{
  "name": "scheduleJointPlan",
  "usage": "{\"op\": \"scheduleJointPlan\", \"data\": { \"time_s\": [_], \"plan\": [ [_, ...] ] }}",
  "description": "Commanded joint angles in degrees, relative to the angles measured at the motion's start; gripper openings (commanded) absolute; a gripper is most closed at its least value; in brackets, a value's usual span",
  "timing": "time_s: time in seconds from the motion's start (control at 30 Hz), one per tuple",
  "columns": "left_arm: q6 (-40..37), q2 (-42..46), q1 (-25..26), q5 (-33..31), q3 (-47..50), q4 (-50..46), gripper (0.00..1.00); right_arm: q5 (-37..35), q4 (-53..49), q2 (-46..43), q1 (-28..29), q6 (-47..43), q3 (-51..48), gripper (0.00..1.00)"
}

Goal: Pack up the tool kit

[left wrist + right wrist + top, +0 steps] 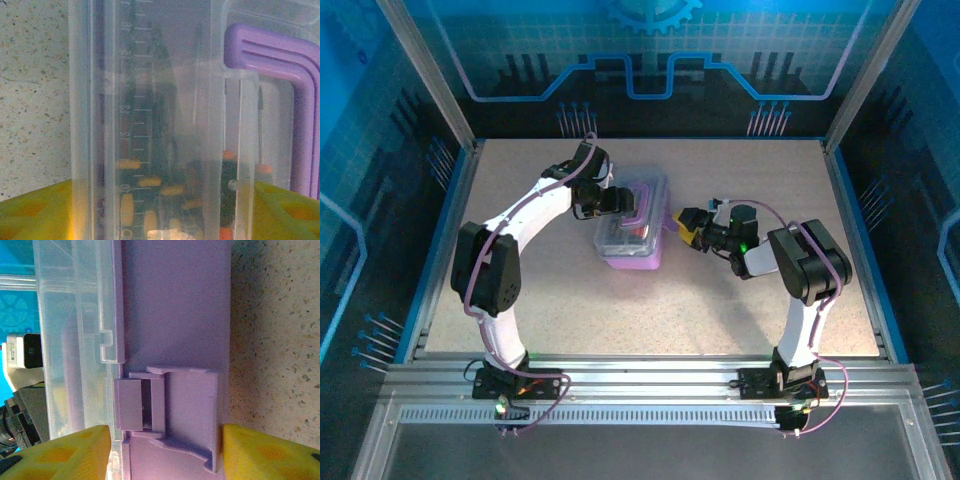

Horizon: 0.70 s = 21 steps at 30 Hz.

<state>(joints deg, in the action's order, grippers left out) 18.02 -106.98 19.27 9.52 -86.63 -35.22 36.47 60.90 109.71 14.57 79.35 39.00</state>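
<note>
- The table [520,300] is a pale speckled slab, bare along its left side in the top view, with an aluminium frame [620,385] along its lower edge.
- The left arm [490,260], white with black joints and a purple cable, arches from lower left up to centre.
- The left gripper [608,200] sits against the upper left side of the tool kit [632,240], which lies at the middle of the table.
- In the left wrist view the left gripper's 2 yellow pads [30,212] fill the bottom corners. They are set wide apart, with the case's clear wall between them. I cannot tell whether they touch it.
- The clear lid [150,75] is cloudy smooth plastic, moulded with ruler ticks and numerals.
- Behind the lid lie slim screwdrivers [145,200] with yellow-black handles, blurred by the plastic. To their right is one with an orange handle [228,192], its thin steel shaft pointing up.
- The ribbed purple handle [300,100] bends in an L at the right of that view.
- In the right wrist view the case's purple base [175,300] is matte and flat-sided, and the clear lid adjoins it on the left.
- A blocky purple latch [167,405] stands between the right gripper's yellow pads [270,452]. The jaws are apart and not closed on it.
- In the top view the right gripper [684,228] is just right of the case, and the right arm [805,270] folds behind it.
</note>
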Motion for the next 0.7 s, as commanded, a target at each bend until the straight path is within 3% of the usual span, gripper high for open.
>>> {"op": "scheduleJointPlan", "data": {
  "time_s": [0.0,0.4,0.57,0.67],
  "plan": [
    [0.68,-5.43,1.90,5.34,2.15,-5.12,0.44,4.83,9.54,-2.50,1.87,1.38,3.61,0.58],
    [0.47,-5.88,2.43,4.73,1.73,-5.81,0.44,5.22,3.28,-7.27,1.74,-3.16,2.59,0.56],
    [0.19,-5.96,2.47,4.32,1.55,-5.92,0.44,5.24,-7.46,-11.26,2.51,-10.58,5.00,0.56],
    [0.11,-6.05,2.53,4.28,1.46,-6.14,0.44,5.54,-8.49,-11.19,3.45,-11.88,6.82,0.55]
  ]
}}
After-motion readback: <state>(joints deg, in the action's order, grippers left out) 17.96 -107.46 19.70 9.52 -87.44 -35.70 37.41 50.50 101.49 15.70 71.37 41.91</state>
